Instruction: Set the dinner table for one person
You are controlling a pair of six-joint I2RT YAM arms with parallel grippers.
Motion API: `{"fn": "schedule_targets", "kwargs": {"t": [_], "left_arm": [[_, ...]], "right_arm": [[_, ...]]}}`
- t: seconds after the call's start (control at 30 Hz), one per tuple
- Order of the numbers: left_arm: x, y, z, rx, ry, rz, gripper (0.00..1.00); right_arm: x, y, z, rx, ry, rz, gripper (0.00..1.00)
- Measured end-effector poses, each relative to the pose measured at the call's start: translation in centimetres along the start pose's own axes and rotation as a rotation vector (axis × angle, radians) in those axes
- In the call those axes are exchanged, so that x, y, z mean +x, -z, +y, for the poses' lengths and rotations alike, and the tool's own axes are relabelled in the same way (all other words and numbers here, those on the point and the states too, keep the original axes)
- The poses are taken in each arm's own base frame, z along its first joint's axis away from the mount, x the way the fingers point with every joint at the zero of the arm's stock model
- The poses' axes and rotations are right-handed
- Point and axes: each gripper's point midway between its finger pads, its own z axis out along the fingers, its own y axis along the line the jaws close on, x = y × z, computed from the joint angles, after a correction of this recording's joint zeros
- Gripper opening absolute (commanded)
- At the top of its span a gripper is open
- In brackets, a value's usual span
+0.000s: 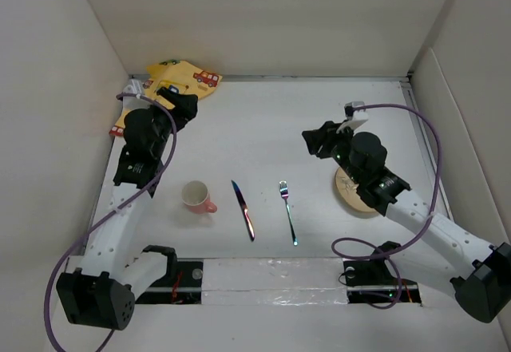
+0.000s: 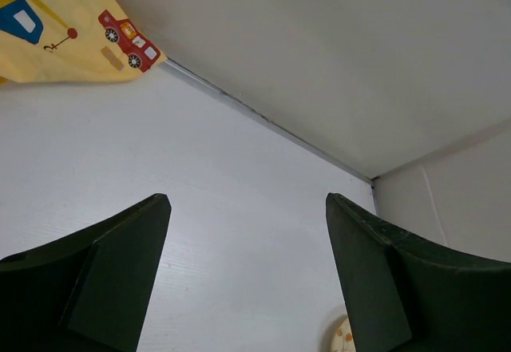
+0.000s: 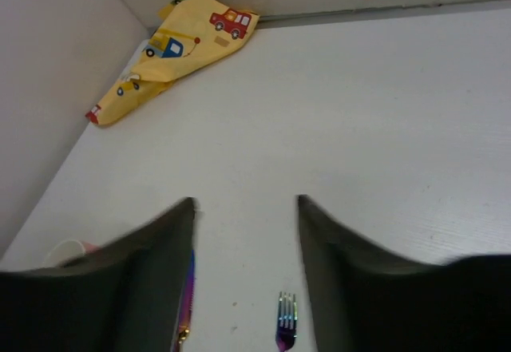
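Note:
The white dinner table (image 1: pixel 263 128) carries a pink cup (image 1: pixel 196 196), an iridescent knife (image 1: pixel 243 210), an iridescent fork (image 1: pixel 288 212) and a round tan plate (image 1: pixel 355 192), partly under my right arm. A folded yellow mat with cartoon vehicles (image 1: pixel 188 77) lies in the far left corner; it also shows in the left wrist view (image 2: pixel 56 25) and the right wrist view (image 3: pixel 172 49). My left gripper (image 1: pixel 182 103) is open and empty beside the mat. My right gripper (image 1: pixel 315 140) is open and empty above the table, beyond the fork (image 3: pixel 286 320) and knife (image 3: pixel 187 300).
Pale wall panels (image 1: pixel 279 17) close in the table at the back and both sides. A taped strip (image 1: pixel 271 276) runs along the near edge between the arm bases. A purple cable (image 1: pixel 431 152) loops over the right side.

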Motion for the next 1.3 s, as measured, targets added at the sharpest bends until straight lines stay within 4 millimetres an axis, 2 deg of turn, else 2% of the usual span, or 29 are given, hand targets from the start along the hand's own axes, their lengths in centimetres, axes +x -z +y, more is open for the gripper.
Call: {"fn": "schedule_targets", "kwargs": {"t": [0.03,0.1,0.13,0.17,0.2,0.23,0.27,0.4,0.43,0.47,0.53,0.57,0.67,0.7,0.77,0.8,0.87,0.97,1.1,1.3], "left_arm": [[-0.2,-0.4,0.1,-0.004,0.01,-0.013,0.74],[-0.5,-1.6,0.6,-0.027,0.029,-0.041,0.61],[-0.5,-2.2,1.1,-0.047,0.036,-0.054,0.54],[-0.3,-3.0,1.8,-0.074,0.042,-0.063,0.4],[-0.2,-3.8,2.6,-0.102,0.048,-0.072,0.32],[-0.7,-4.0,2.8,-0.117,0.05,-0.099,0.06],[0.4,-5.5,4.2,-0.163,0.053,-0.077,0.0],[0.7,-10.2,7.1,-0.297,0.01,-0.08,0.0],[0.5,-11.7,7.6,-0.321,-0.002,-0.081,0.05],[0.4,-13.2,8.1,-0.349,-0.016,-0.08,0.18],[-0.1,-15.9,9.0,-0.388,-0.041,-0.073,0.37],[-0.2,-17.1,9.7,-0.405,-0.05,-0.068,0.4],[-0.8,-20.4,12.5,-0.461,-0.065,-0.041,0.43],[-0.9,-21.1,13.9,-0.491,-0.071,-0.028,0.43],[-0.6,-22.2,17.0,-0.559,-0.08,0.001,0.45],[-0.1,-22.5,18.5,-0.595,-0.086,0.018,0.49],[1.1,-22.1,21.7,-0.671,-0.094,0.061,0.64],[3.5,-20.5,24.8,-0.747,-0.103,0.123,0.71],[5.7,-19.3,26.2,-0.789,-0.114,0.172,0.71],[5.4,-20.1,26.4,-0.802,-0.125,0.151,0.67]], "right_arm": [[-0.1,0.0,0.0,0.001,-0.001,-0.004,0.23],[-0.1,0.1,-0.1,0.006,-0.009,-0.009,0.0],[-0.2,0.1,-0.2,0.01,-0.012,-0.012,0.0],[-0.1,0.1,-0.2,0.013,-0.016,-0.014,0.0],[0.0,0.1,-0.3,0.016,-0.018,-0.014,0.0],[0.2,0.1,-0.4,0.02,-0.019,-0.011,0.0],[0.3,0.1,-0.6,0.023,-0.018,-0.007,0.0],[0.9,0.1,-0.9,0.032,-0.015,0.001,0.0],[1.0,0.2,-1.0,0.034,-0.015,0.004,0.0],[1.0,0.2,-1.0,0.034,-0.015,0.005,0.0],[1.2,0.1,-1.0,0.034,-0.015,0.005,0.0],[1.3,0.1,-1.1,0.034,-0.014,0.006,0.01],[1.8,-0.1,-1.2,0.038,-0.012,0.019,0.21],[2.0,-0.2,-1.2,0.038,-0.011,0.026,0.32],[2.5,-0.4,-1.2,0.038,-0.008,0.04,0.41],[2.8,-0.5,-1.1,0.037,-0.006,0.047,0.46],[3.2,-0.6,-1.1,0.034,-0.001,0.06,0.48],[3.7,-0.9,-1.1,0.031,0.003,0.074,0.48],[5.0,-1.4,-1.0,0.018,0.009,0.113,0.49],[6.3,-1.7,-0.8,-0.004,0.012,0.156,0.49]]}}
